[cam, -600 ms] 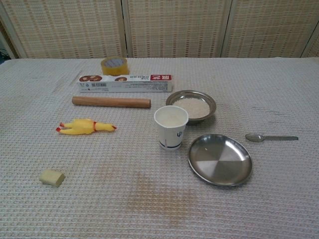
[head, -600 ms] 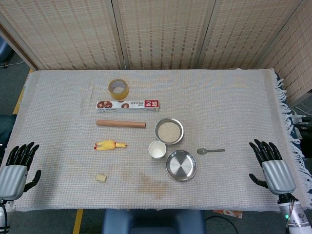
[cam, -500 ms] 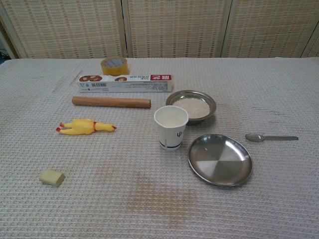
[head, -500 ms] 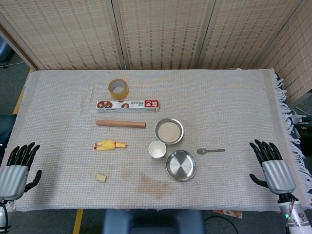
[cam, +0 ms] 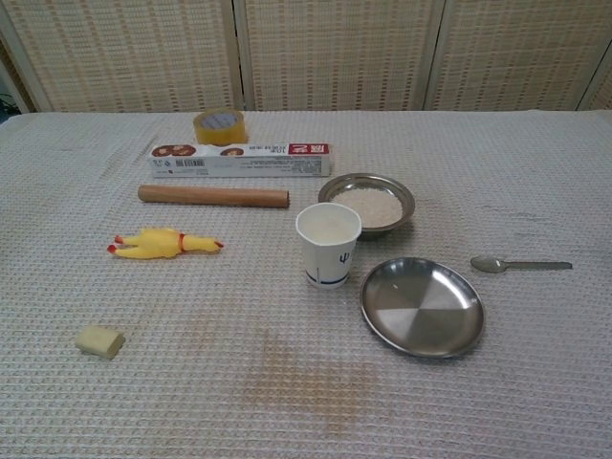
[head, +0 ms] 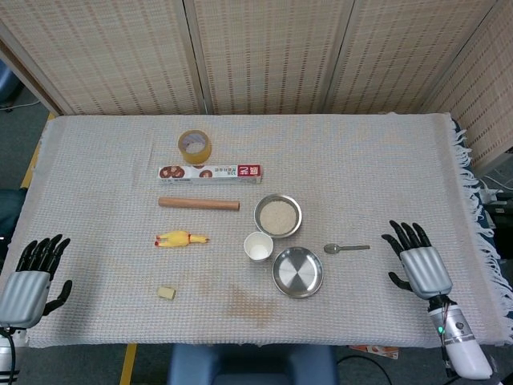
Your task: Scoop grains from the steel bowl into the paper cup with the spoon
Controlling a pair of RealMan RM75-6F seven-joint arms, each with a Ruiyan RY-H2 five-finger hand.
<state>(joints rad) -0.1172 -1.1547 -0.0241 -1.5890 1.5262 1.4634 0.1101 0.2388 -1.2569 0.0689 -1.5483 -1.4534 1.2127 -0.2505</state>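
Observation:
A steel bowl [head: 278, 216] [cam: 367, 204] filled with pale grains sits mid-table. Just in front of it, to its left, stands a white paper cup [head: 258, 246] [cam: 328, 245]. A metal spoon [head: 345, 249] [cam: 519, 264] lies flat on the cloth to the right of the bowl, its bowl end pointing left. My right hand [head: 416, 264] hovers open to the right of the spoon's handle, fingers spread, holding nothing. My left hand [head: 30, 270] is open at the table's near left edge, far from everything. Neither hand appears in the chest view.
An empty steel plate [head: 297, 272] [cam: 422, 306] lies in front of the bowl. To the left are a yellow rubber chicken [head: 181, 238], a wooden rolling pin [head: 199, 204], a long foil box [head: 210, 172], a tape roll [head: 195, 147] and a small yellowish block [head: 166, 293].
My right hand has moved left and a little forward, toward the spoon's handle. The left hand has shifted slightly. The objects have not moved.

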